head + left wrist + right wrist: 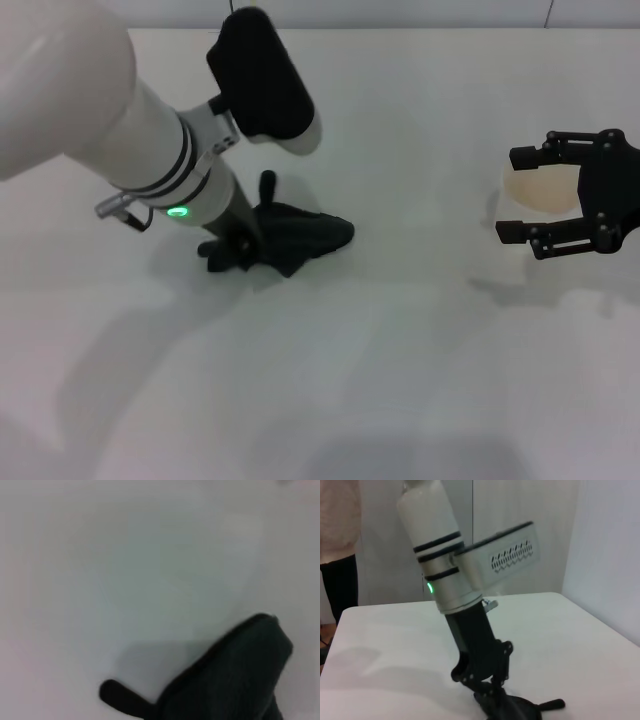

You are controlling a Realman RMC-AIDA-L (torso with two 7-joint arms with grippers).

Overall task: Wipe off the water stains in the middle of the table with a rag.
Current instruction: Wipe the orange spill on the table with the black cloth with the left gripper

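The black rag [300, 235] lies bunched on the white table [400, 380] left of centre, with a small stub pointing away from me. My left gripper [235, 248] stands steeply over the rag's left end and is shut on it. The right wrist view shows that gripper [492, 692] coming down into the rag [520, 711]. The left wrist view shows only part of the rag [235, 680] and bare tabletop. No water stains show in any view. My right gripper [512, 194] rests at the right, open.
A white cup [545, 190] stands between the right gripper's open fingers at the table's right side. In the right wrist view a person in a pale top [335, 525] stands beyond the table's far corner, with walls behind.
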